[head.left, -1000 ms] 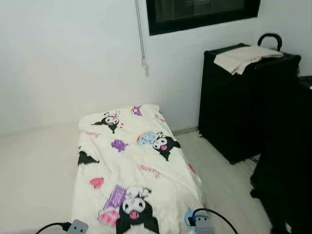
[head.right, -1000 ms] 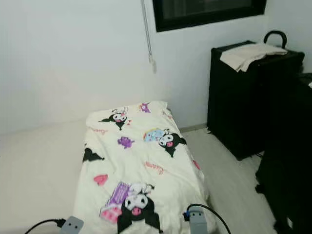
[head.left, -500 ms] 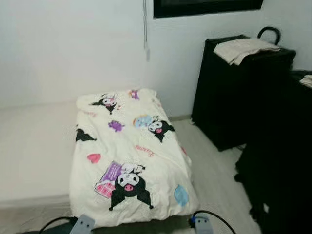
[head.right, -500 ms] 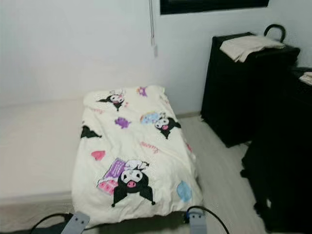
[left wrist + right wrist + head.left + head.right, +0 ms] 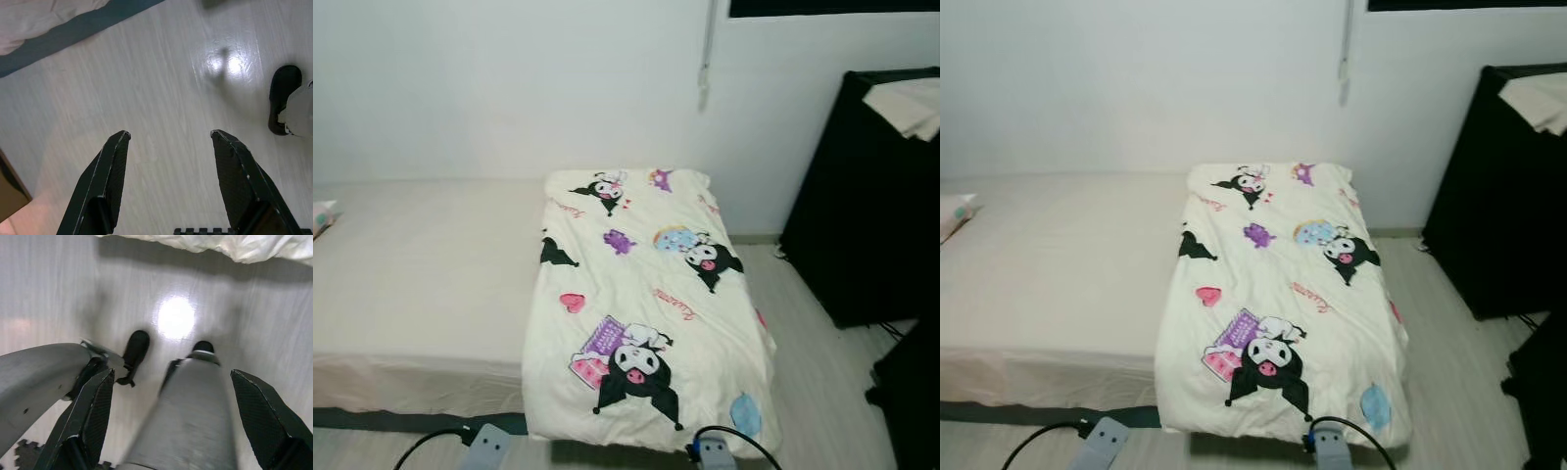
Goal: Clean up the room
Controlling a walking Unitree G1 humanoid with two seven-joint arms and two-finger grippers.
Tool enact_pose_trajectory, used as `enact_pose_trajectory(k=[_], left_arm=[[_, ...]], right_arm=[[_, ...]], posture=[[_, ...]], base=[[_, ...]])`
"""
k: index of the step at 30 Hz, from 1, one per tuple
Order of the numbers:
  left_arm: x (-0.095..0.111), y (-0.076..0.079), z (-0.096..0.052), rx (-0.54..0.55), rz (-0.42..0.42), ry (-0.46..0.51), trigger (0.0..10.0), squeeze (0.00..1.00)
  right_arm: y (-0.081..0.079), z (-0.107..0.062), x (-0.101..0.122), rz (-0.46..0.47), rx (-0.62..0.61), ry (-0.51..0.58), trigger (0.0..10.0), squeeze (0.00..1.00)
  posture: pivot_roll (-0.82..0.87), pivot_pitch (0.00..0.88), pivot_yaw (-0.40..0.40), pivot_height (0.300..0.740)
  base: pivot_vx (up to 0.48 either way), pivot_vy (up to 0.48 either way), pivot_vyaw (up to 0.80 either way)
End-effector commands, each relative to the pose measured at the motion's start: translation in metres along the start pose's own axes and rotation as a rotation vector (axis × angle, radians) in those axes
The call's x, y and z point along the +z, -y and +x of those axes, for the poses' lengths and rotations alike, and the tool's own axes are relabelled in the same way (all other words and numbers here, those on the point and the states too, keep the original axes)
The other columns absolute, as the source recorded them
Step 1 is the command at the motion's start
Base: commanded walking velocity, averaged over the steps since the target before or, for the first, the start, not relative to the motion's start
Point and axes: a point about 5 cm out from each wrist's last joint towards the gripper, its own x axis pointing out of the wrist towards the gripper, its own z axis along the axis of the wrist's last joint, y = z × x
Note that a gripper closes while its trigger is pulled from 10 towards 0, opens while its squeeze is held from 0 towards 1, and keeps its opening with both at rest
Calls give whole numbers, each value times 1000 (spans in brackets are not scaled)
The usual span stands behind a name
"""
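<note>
White-walled bedroom: cartoon-print blanket (image 5: 651, 313) draped over bed (image 5: 421, 284), well ahead of left gripper (image 5: 168, 134) and right gripper (image 5: 171, 374), both hanging spread wide over pale floor (image 5: 161, 83).

The left gripper (image 5: 168, 134) has two long black fingers (image 5: 105, 183), flat and tapering to angled tips. The right gripper (image 5: 171, 377) has the same black fingers (image 5: 90, 418) with a fine cross-hatched texture. Beneath it show smooth silver-grey legs ending in black feet (image 5: 136, 348). Grey wrist blocks (image 5: 489, 450) carry looping black cables (image 5: 744, 439).
</note>
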Motion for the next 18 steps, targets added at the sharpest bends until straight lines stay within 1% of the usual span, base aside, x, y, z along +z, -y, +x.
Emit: enact_pose_trajectory(k=[1, 3, 5, 11, 18], left_arm=[[-2, 5, 0, -22, 19, -14, 10000, 0], [-2, 5, 0, -22, 19, -14, 10000, 0], [-4, 9, 0, -42, 58, -27, 10000, 0], [-7, 14, -1, -69, 101, -42, 10000, 0], [-6, 17, -1, -85, 117, -42, 10000, 0]], right_arm=[[-4, 0, -10, -11, 7, -36, 10000, 0], [-4, 0, -10, -11, 7, -36, 10000, 0], [-1, -1, -17, -10, 1, -57, 10000, 0], [2, -3, -28, -12, -4, -89, 10000, 0], [3, -5, -36, -29, -2, -113, 10000, 0]], posture=[[31, 0, 9, 697], [31, 0, 9, 697], [31, 0, 6, 697], [28, 0, 5, 697], [29, 0, 0, 697]], base=[[0, 0, 688], [0, 0, 688], [0, 0, 684], [0, 0, 681], [0, 0, 682]])
